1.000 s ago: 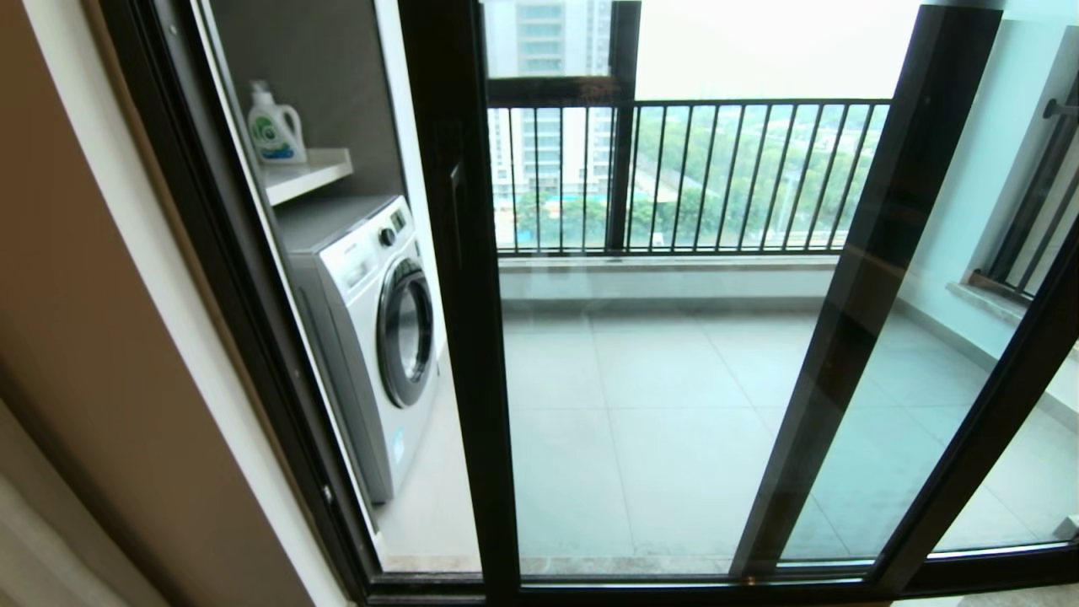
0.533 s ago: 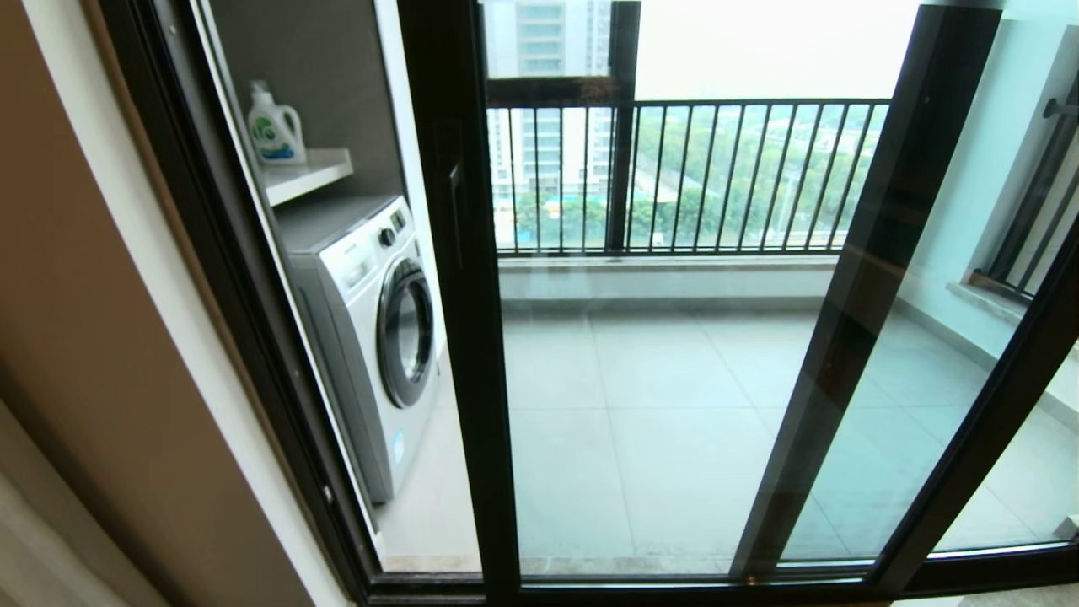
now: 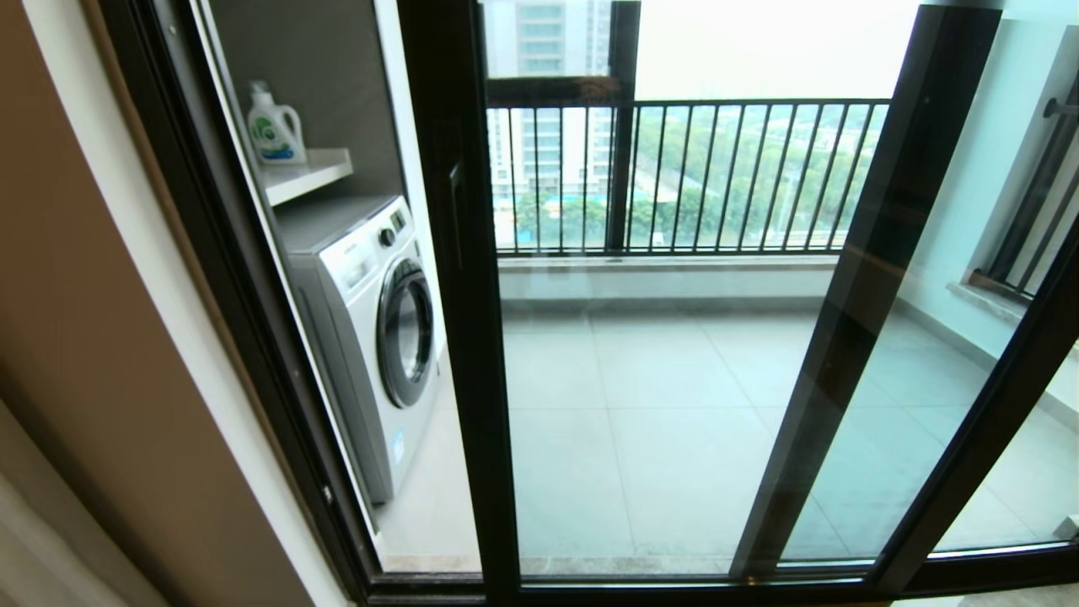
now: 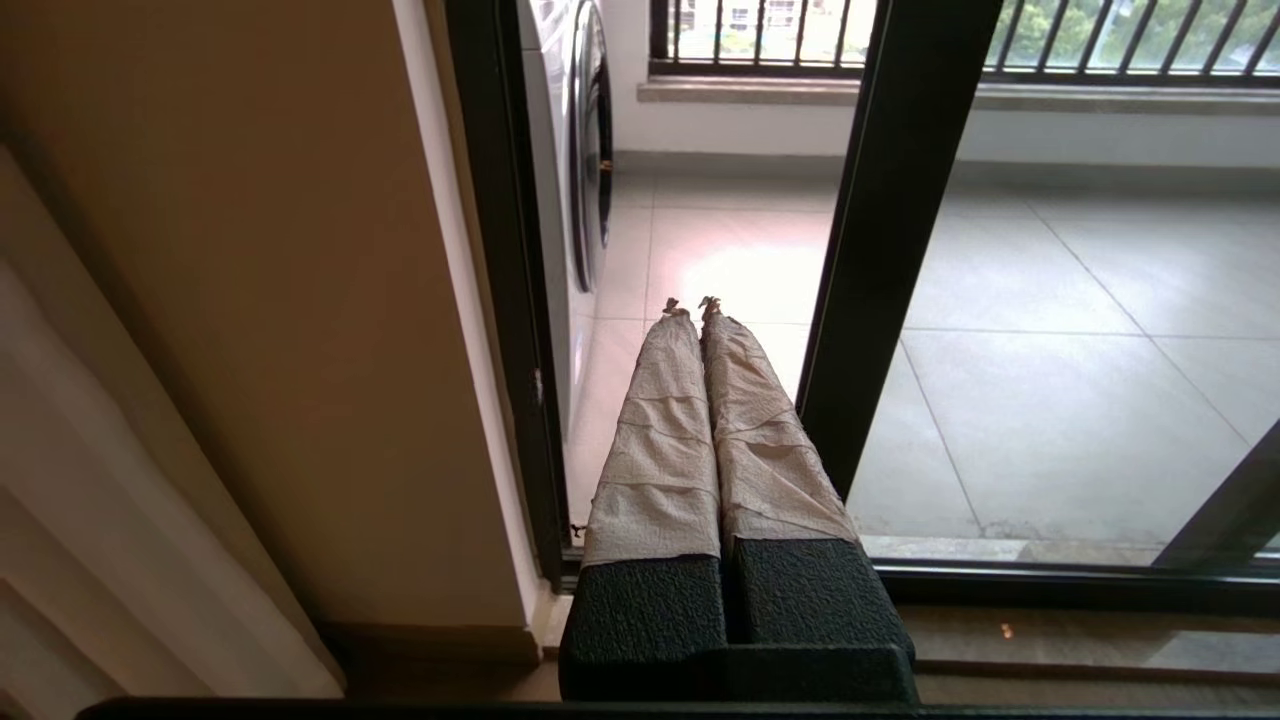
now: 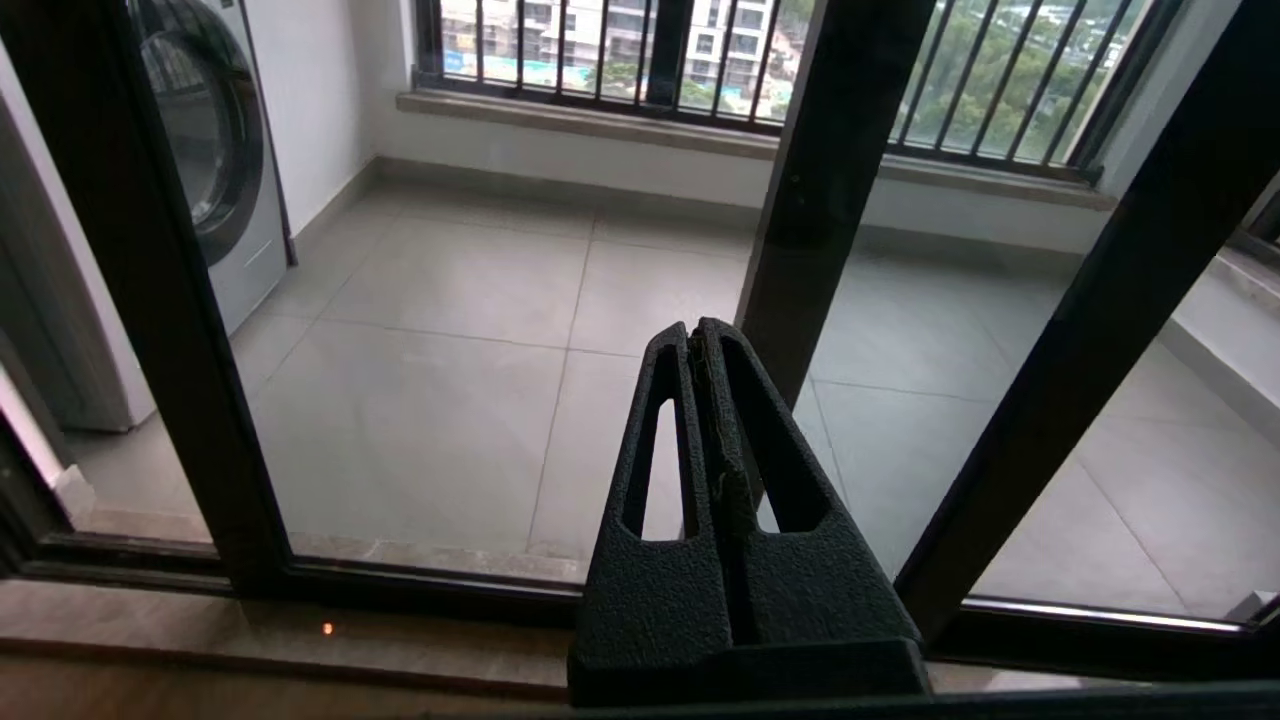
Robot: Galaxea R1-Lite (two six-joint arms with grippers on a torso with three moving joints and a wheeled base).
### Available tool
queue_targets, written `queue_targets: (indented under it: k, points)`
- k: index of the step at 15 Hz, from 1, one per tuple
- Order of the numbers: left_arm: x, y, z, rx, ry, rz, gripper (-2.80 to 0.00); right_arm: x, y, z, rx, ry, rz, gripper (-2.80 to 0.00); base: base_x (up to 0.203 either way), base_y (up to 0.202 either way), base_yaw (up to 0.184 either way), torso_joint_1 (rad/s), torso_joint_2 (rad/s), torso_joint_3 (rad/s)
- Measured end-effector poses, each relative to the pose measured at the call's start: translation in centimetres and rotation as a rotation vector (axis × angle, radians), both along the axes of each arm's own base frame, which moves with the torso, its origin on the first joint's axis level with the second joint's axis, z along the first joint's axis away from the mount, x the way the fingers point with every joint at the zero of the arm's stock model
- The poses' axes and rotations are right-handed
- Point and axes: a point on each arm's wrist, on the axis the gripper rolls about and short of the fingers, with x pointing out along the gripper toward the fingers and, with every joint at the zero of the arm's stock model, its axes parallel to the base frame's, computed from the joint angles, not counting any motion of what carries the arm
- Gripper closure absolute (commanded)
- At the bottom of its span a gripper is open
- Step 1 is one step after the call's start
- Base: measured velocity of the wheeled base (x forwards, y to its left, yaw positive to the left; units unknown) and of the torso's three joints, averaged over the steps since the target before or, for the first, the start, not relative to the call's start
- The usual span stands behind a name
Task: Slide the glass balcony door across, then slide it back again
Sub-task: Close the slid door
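1. The door (image 3: 657, 396) filled most of the head view: a tall glass panel whose long axis ran floor to ceiling, its handle upright (image 3: 459, 295) standing just right of the washer (image 3: 371, 329). A narrow gap lay between that upright and the wall-side frame (image 3: 236, 278).
2. The handle (image 3: 456, 211), a short black bar, ran vertically along that upright, well above where either wrist view was looking.
3. The left end effector (image 4: 692, 303) had its wrapped fingers (image 4: 660, 440) pressed together, empty, and pointed into the gap just left of the upright (image 4: 890, 230); it seemed the nearer arm to the handle.
4. The right end effector (image 5: 697, 328) was likewise closed on nothing, and faced the glass to the right of the upright (image 5: 150, 300).
5. Judging by this, the handle lay up and forward of the left end effector, and room to slide lay to the right, along the floor track (image 3: 674, 582)
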Motion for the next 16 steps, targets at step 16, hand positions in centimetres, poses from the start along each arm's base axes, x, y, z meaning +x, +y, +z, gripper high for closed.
queue_targets:
  k: [16]
  points:
    - [0.0,0.0,0.0,0.001,0.0,0.0,0.0,0.03,-0.07,-0.26,0.143,0.026,-0.024,0.0,0.0,0.0,0.0,0.0,0.0,0.0]
